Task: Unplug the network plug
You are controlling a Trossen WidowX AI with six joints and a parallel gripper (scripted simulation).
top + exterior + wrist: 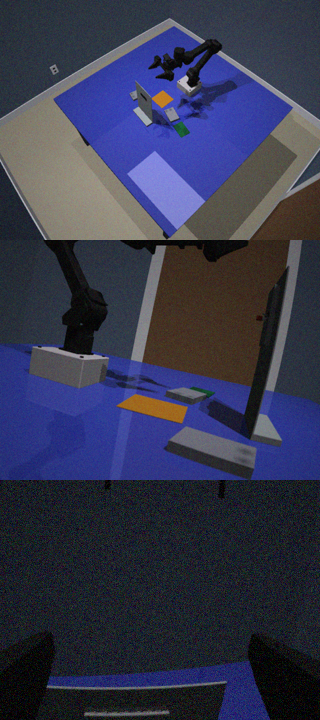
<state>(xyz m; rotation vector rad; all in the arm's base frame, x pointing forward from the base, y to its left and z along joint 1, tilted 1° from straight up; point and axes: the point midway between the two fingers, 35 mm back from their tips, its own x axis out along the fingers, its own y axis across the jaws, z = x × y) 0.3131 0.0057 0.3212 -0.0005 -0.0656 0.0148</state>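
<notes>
The upright panel stands on the table. In the exterior view a small dark red piece, which looks like part of the plug, juts from the panel's arm-facing side. The tab cannot be made out, and the plug is not seen in the other views. My gripper is open and empty, held in the air above and in front of the panel on the arm's side; it is cut off in the exterior view. An orange square lies flat between panel and arm base. A green patch lies farther along.
A low grey block lies between the orange and green patches. Another grey block lies beside the panel's other end. The panel's pale foot extends behind it. The white arm base stands on the blue table.
</notes>
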